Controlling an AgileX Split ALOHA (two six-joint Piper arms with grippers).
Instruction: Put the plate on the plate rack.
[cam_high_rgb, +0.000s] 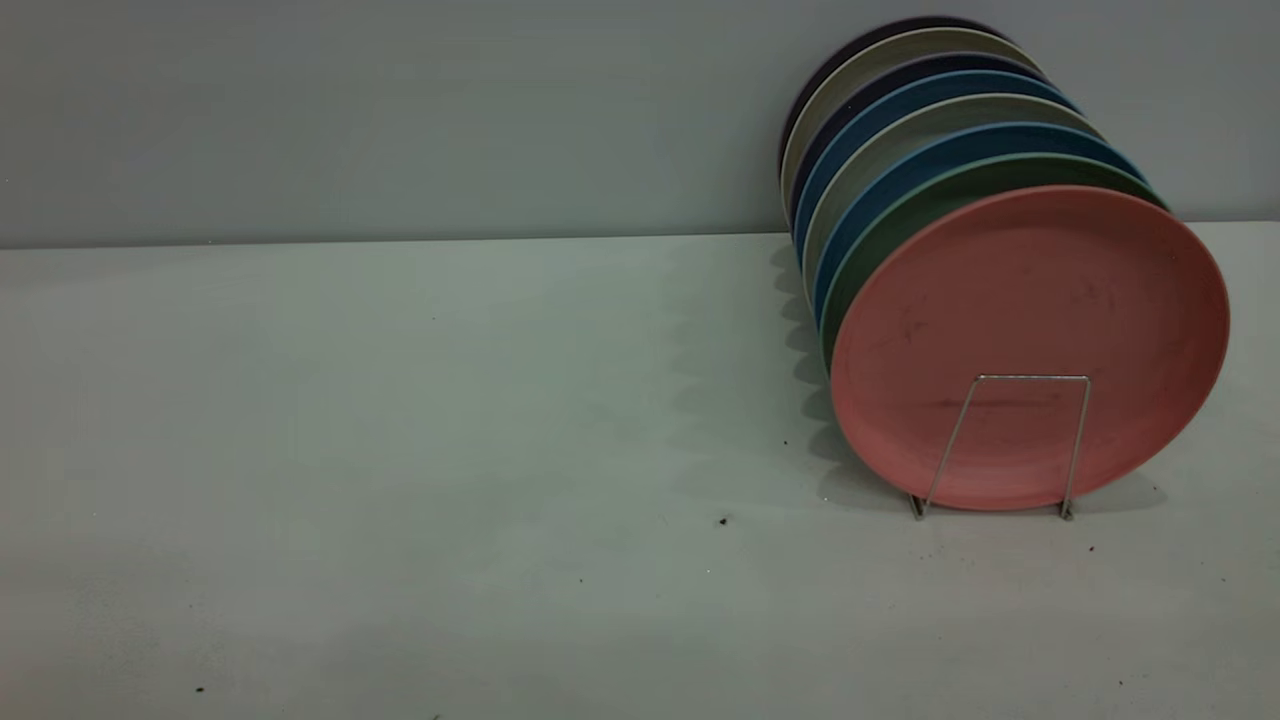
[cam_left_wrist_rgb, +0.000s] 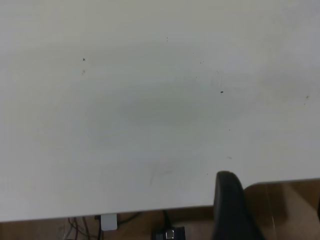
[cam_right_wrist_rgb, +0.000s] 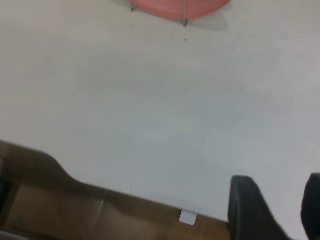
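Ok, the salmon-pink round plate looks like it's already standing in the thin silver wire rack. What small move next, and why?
Probably none toward the rack: keep both arms back. The salmon-pink matte plate stands on edge behind the front loop of the silver wire plate rack, frontmost in the row of plates. The right gripper sits open near the white table's edge, holding nothing.

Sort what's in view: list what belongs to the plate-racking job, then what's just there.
Job:
- salmon-pink plate, upright at the front of the row
- wire plate rack

Just there:
- teal-green plate
- blue plates
- grey plates
- table
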